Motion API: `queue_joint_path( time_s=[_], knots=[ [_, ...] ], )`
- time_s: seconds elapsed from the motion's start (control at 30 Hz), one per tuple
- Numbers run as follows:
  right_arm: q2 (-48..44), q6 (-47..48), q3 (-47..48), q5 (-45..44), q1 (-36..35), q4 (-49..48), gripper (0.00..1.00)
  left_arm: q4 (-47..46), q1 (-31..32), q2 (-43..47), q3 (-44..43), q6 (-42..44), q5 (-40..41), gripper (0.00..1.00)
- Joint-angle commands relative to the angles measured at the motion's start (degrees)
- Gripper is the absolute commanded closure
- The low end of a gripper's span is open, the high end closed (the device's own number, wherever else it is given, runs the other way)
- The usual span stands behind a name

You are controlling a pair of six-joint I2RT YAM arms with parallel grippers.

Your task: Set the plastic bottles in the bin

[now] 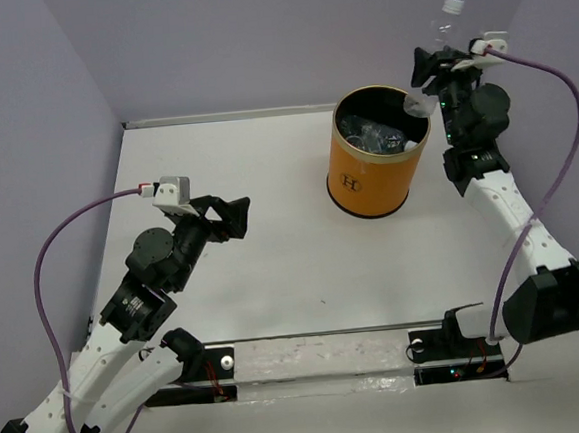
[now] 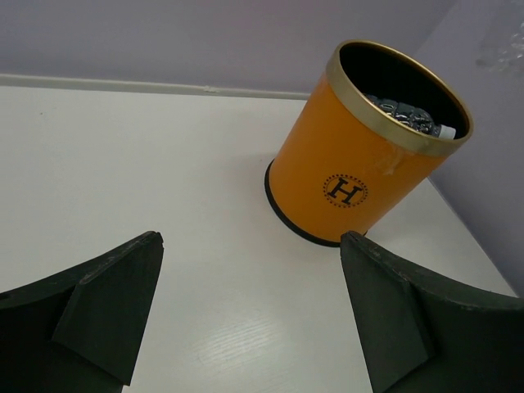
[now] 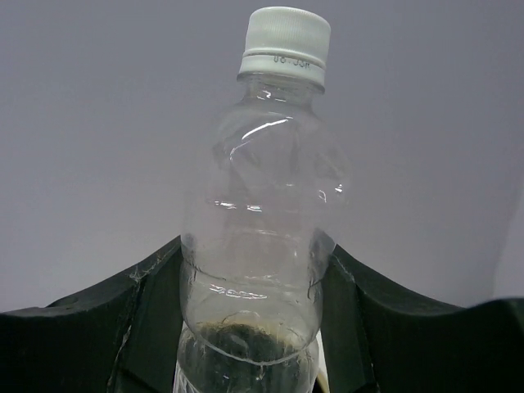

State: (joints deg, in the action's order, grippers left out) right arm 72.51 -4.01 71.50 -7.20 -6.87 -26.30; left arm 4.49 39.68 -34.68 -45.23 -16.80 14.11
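The bin, with several bottles inside, has bare table open to its left and near side. The right gripper hangs at the bin's far right rim, clamped on a clear bottle, cap uppermost and base by the rim, probably for dropping in. The left gripper, jaws wide and empty, sits well left of the bin, clear of that path.

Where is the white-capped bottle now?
The bottle is at far right in the top view, clamped in the right pincer, over the rim of the bin.
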Motion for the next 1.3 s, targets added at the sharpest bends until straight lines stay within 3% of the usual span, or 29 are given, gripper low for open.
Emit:
queue_joint_path(
  time_s=[0.0, 0.23, 0.47, 0.67, 0.87, 1.13, 1.27],
  knots=[
    [8.26, 2.86, -0.93, 9.22, -4.38, -1.29, 0.58, -2.12, -0.66, -0.57, 0.15, 0.71, 1.18, 0.01],
    [13.71, 7.52, 1.36, 16.69, -4.99, 5.12, 0.57, -1.86, -0.92, -1.89, 0.06, 0.98, 2.06, 0.01],
    [9.41, 9.46, -7.16, 15.64, -4.99, 2.93, 0.5, -1.94, -1.71, -1.89, 0.06, 1.06, 2.06, 0.01],
    [10.72, 18.93, -7.78, 1.96, -5.61, -2.68, 0.51, -1.94, -1.98, -2.15, 0.15, 1.06, 1.89, 0.01],
    [19.85, 29.85, -6.73, -4.14, -5.61, -20.26, 0.54, -2.12, -2.24, -1.8, 0.23, 1.06, 1.71, 0.01],
    [27.95, 29.15, -4.88, -5.98, -6.66, -32.92, 0.55, -2.56, -2.68, -2.06, 0.58, 1.24, 1.54, 0.01],
    [25.85, 20.48, -5.06, -2.57, -6.66, -29.26, 0.55, -2.56, -3.03, -2.59, 0.32, 1.33, 1.01, 0.01]
  ],
)
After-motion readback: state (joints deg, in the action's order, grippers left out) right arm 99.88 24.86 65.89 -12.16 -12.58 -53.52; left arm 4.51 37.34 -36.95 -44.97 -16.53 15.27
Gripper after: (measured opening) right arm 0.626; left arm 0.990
